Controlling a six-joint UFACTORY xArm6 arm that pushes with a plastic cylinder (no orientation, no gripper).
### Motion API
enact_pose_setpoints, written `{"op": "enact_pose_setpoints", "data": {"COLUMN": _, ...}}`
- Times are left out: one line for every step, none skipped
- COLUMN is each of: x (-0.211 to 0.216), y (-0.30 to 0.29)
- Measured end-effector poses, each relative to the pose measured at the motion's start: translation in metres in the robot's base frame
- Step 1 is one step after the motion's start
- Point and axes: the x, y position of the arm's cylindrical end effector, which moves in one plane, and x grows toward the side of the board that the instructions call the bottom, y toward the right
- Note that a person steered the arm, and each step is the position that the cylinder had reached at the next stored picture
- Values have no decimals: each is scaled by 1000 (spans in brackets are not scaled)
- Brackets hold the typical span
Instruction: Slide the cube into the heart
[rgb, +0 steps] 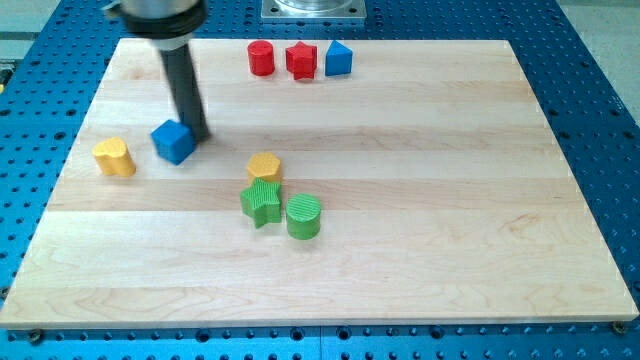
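The board (400, 270) fills most of the view, pale wood on a blue perforated bench (600, 130). My rod (183, 85) comes down from the view's top left, and my tip (197, 134) sits touching the cube (173, 141) on its 2 o'clock side. There are no fingers on this rig, only the bare rod, so nothing spreads or pinches; it can only push.

The cube is blue and lies at the board's left, with the heart (115, 157), yellow, near it at 8 o'clock, a small gap between them. The other blocks are well apart from this pair: a green cylinder (304, 216), a green star (261, 202) and a yellow hexagon (264, 166) clustered near the middle, and along the top edge a red cylinder (261, 58), a red star (301, 60) and a blue block (338, 59) whose shape I cannot settle.

I judge the cube light and rigid, likely to slide easily on the smooth wood, and just as likely to spin if pushed off centre. It looks turned corner-on, so I would press the flat face opposite the heart, through its middle, heading toward 8 o'clock. The heart looks equally light and may skate away on contact.
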Motion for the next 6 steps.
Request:
{"op": "enact_pose_setpoints", "data": {"x": 10, "y": 7}}
{"op": "enact_pose_setpoints", "data": {"x": 24, "y": 50}}
{"op": "enact_pose_setpoints", "data": {"x": 30, "y": 29}}
{"op": "enact_pose_setpoints", "data": {"x": 29, "y": 4}}
{"op": "enact_pose_setpoints", "data": {"x": 28, "y": 4}}
{"op": "enact_pose_setpoints", "data": {"x": 21, "y": 23}}
